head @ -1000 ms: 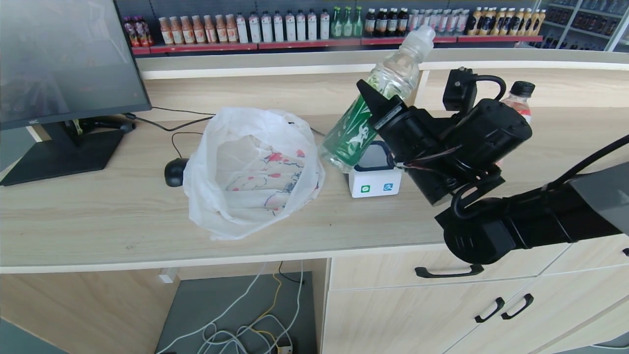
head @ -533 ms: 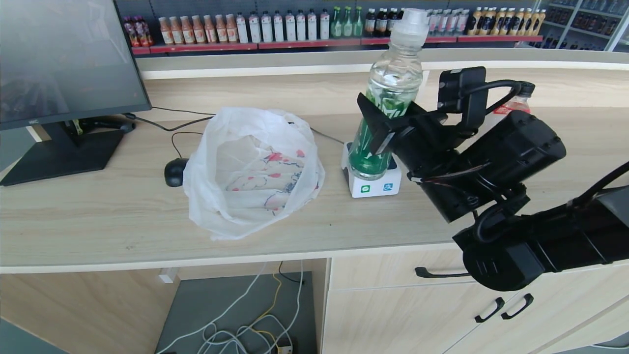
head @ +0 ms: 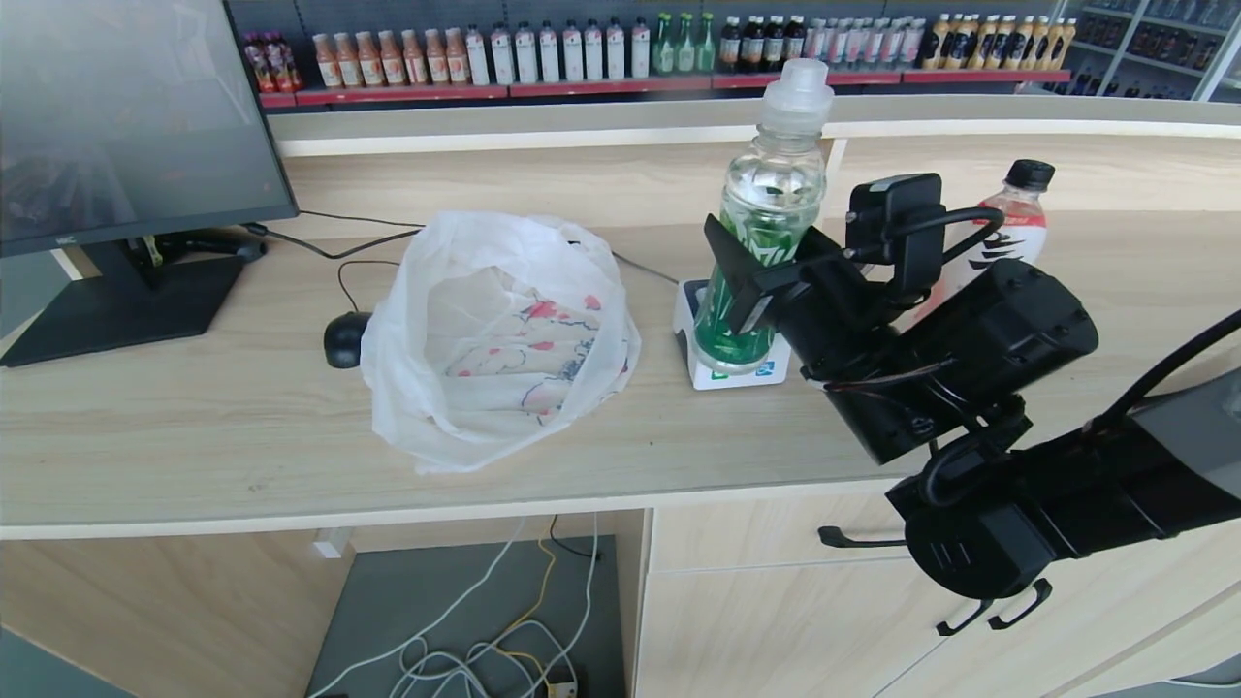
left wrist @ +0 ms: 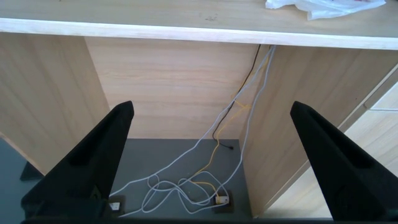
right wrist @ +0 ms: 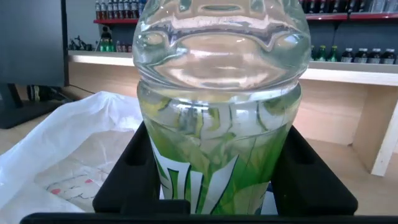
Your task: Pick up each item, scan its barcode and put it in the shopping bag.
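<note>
The right gripper point(head: 759, 283) is clamping the green-labelled bottle point(head: 773, 189) round its middle. Having swung it from a lean to upright, it is now sinking it a little, so the base is hovering right over the scanner point(head: 734, 374). That looks like the scan being taken (where the barcode is facing, I cannot tell). The shopping bag point(head: 494, 330) is sitting open just beside the scanner. The left gripper point(left wrist: 211, 155) is hanging spread wide, well away from the scanner.

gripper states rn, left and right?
Left gripper: open, holding nothing.
Right gripper: closed on the green bottle.
</note>
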